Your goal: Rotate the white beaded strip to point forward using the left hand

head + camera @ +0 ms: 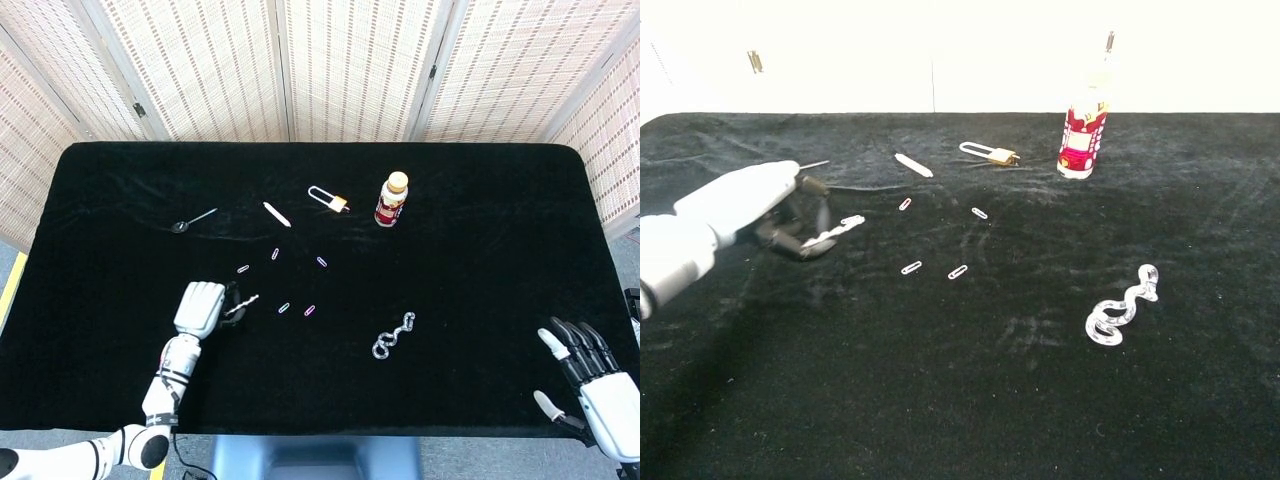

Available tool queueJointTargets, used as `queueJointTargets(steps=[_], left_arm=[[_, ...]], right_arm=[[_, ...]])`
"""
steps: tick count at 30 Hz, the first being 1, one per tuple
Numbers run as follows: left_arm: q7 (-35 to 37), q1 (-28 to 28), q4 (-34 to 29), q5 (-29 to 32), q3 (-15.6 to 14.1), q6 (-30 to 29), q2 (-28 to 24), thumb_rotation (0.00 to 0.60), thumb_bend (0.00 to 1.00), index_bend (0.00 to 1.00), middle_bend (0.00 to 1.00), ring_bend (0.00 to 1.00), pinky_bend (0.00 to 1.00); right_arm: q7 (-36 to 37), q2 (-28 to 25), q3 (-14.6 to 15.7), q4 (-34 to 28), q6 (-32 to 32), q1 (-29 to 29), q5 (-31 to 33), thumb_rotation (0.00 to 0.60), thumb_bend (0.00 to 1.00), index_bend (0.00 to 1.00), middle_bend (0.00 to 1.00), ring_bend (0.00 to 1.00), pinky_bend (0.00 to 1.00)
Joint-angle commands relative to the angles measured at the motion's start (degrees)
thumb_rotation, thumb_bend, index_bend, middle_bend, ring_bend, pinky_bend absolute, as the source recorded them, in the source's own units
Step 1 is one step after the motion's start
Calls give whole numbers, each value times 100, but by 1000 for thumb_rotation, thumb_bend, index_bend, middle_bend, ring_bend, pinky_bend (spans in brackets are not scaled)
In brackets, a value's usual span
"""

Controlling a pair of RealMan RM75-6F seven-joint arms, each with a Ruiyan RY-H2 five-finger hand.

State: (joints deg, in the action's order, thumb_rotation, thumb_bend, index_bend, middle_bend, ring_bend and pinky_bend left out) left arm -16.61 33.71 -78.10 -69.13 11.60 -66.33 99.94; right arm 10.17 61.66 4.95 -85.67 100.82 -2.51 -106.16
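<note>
My left hand point(200, 308) hovers over the front-left part of the black table point(480, 250), fingers curled. It pinches the near end of the white beaded strip point(243, 303), a short thin bar of small beads. In the chest view the same left hand point(760, 205) holds the white beaded strip point(840, 231) with its free end sticking out to the right and slightly away from me. My right hand point(590, 370) sits at the front-right table corner, fingers spread, holding nothing.
Several paper clips point(284, 307) lie just right of the strip. A clear wavy chain point(393, 335) lies front centre. A small bottle point(391, 200), a padlock point(328, 198), a white stick point(276, 214) and a spoon point(192, 220) lie further back.
</note>
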Motion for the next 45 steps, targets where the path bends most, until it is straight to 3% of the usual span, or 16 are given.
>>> queueJointTargets(steps=[1,13,24,33,39,45], left_arm=[[363,189,167,37,186,207,281,600,438,840,1000,1000,1000],[1327,836,1723,162,450,1124,1190,600,439,841,1000,1000,1000],[1706,1194,2412,15,501,1379,1640,600,439,842,1000,1000,1000],[1633,1197,2299,-55,492,1239,1583,600,439,843,1000,1000,1000],[1155,845,1642,-107,364,759,1001,600,439,844,1000,1000,1000],[552,194,805,7,20,264,187,600,439,845,1000,1000,1000]], right_arm=[[29,-7,7,11,1,2,-4,600,291,0,0,0,0],[247,-12,-13,121,136,-119,178,600,291,0,0,0,0],[373,1,-43,195,201,-212,319,600,291,0,0,0,0],[404,-3,-60,220,197,-217,319,600,292,0,0,0,0],[389,-4,-59,221,184,-210,288,600,291,0,0,0,0],[302,2,-53,189,204,-193,182,600,291,0,0,0,0]])
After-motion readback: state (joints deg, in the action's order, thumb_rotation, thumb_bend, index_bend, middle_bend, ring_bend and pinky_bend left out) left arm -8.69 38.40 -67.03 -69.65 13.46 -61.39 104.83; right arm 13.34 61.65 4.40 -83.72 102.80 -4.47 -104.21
